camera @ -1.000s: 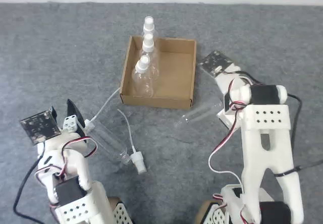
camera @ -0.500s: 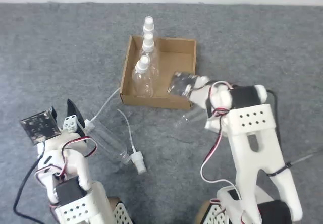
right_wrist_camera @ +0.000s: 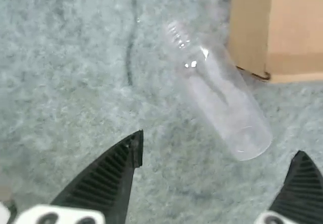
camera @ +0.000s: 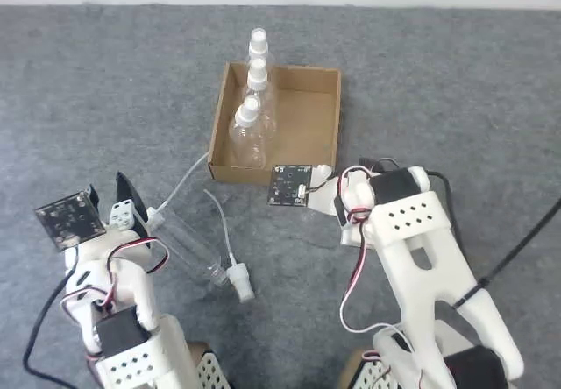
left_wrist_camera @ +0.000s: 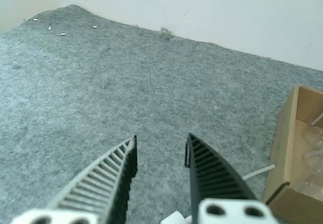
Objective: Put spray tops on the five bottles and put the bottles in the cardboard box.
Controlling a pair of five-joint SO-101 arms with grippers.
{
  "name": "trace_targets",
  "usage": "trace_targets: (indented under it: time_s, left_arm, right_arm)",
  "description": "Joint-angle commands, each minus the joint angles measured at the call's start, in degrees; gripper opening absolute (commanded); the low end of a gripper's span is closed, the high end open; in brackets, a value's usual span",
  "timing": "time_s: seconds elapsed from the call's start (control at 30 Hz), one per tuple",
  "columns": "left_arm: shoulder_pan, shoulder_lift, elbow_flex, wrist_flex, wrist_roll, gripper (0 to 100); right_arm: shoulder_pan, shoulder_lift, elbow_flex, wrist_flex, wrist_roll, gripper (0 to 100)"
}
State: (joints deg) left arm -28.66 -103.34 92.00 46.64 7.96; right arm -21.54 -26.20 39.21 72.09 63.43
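The cardboard box (camera: 320, 130) holds three capped bottles (camera: 248, 135) standing along its left wall. An uncapped clear bottle (right_wrist_camera: 217, 90) lies on the carpet by the box's front corner (right_wrist_camera: 272, 27), just beyond my right gripper (right_wrist_camera: 219, 146), which is open wide. In the high view the right arm's wrist (camera: 351, 198) hangs over that spot. A second clear bottle (camera: 188, 244) lies beside my left gripper (camera: 140, 205). A spray top (camera: 238, 279) with its tube rests at this bottle's mouth. My left gripper (left_wrist_camera: 161, 138) is open and holds nothing.
Another white spray top (camera: 152, 221) lies by the left gripper, its thin tube (left_wrist_camera: 257, 172) running toward the box (left_wrist_camera: 298, 148). Grey carpet covers the table up to a pale wall at the back.
The right arm swung from the box's right side leftward and nearer, lowering over the lying bottle in front of the box. The left arm stayed still.
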Motion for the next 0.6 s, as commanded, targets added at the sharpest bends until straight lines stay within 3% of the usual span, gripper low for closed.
trace_targets:
  time_s: [0.0,0.37,0.57]
  left_arm:
    - [0.2,-1.1,-0.7,-1.9,-0.4,15]
    - [0.3,-1.1,-0.7,-1.9,-0.4,15]
    - [0.3,-1.1,-0.7,-1.9,-0.4,15]
  right_arm:
    - [-0.7,1.0,-0.5,-3.3,0.7,39.6]
    - [-0.4,16.8,-0.8,-15.9,-2.0,39.5]
    - [-0.3,17.4,-0.5,-15.3,-4.5,36.8]
